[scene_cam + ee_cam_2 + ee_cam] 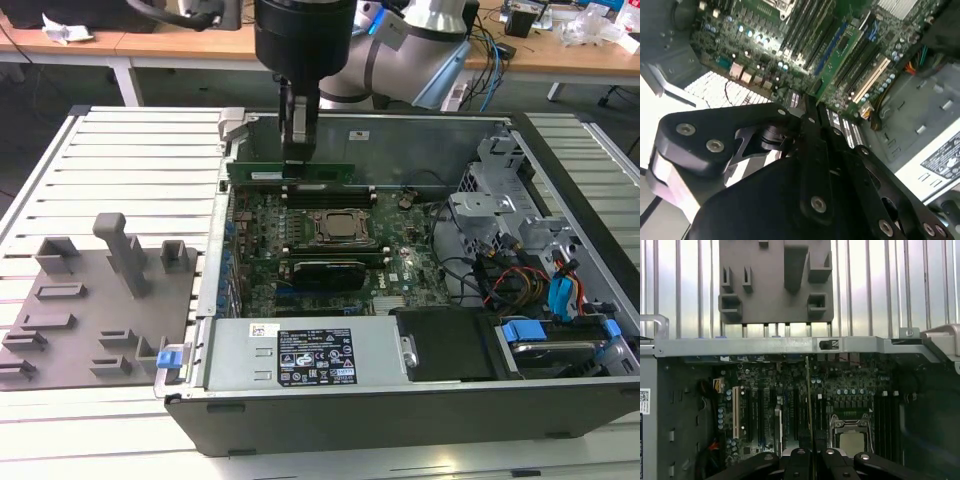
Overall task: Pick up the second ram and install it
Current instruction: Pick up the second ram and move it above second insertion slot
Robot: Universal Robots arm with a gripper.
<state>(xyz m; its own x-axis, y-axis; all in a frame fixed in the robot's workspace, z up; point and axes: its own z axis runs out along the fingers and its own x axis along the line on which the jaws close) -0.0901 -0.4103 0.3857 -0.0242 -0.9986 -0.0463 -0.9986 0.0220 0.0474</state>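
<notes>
**A:** Any room inside the open black computer case (400, 430)?

**B:** Yeah, straight down over the green motherboard (262, 238). The far side's tight though. The black gripper (297, 153) pinching the long green ram stick (325, 171) hangs just beside the grey metal far wall (400, 135). The exterior view's right is clogged with tangled coloured cables (515, 275).

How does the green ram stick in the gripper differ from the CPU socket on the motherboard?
The second ram is a long, thin green strip; the CPU socket is squarish with a metal frame. The second ram stands on its long edge, clamped by the gripper; the CPU socket lies flat on the motherboard. Both are inside the open computer case.
</notes>
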